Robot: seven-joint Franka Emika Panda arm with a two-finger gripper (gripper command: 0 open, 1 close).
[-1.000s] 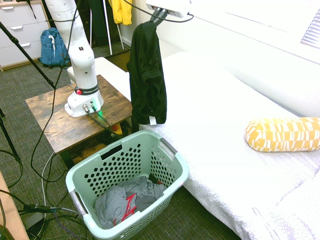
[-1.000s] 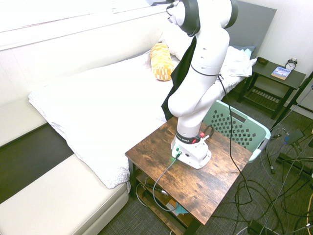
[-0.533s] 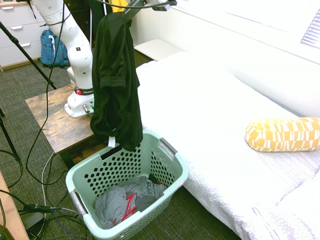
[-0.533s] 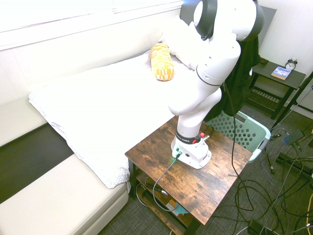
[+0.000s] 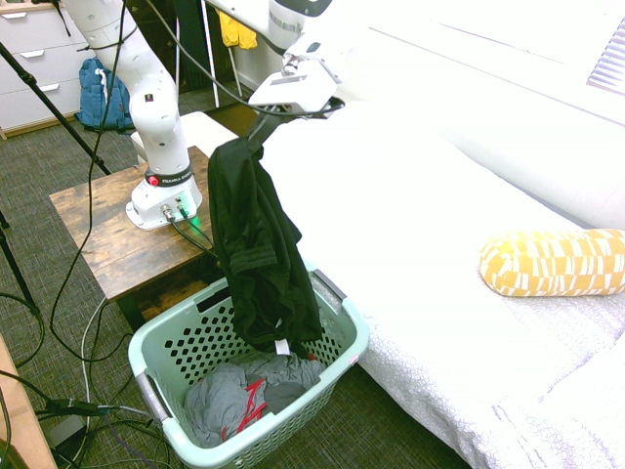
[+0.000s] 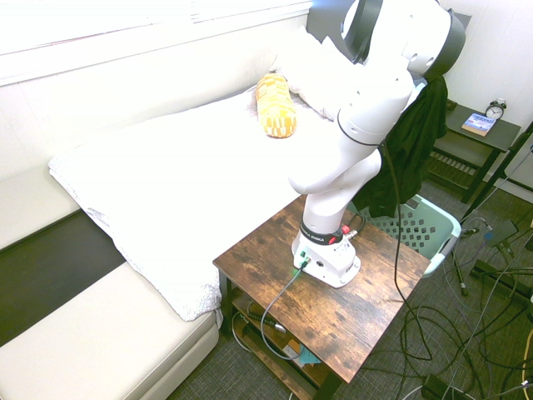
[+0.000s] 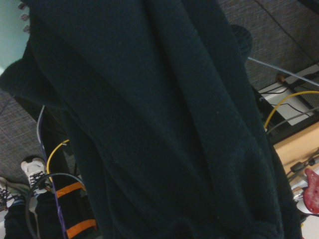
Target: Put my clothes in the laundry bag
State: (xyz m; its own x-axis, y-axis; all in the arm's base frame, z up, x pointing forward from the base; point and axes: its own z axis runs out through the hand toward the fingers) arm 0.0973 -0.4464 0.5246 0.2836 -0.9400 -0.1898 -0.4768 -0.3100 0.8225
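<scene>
Beside the white bed, the laundry bag sits on the carpet. The jaws, clamped on a black garment, have swung it over; its hem now dips inside.

Pincer clamped, angled downward, arm outstretched.
</scene>
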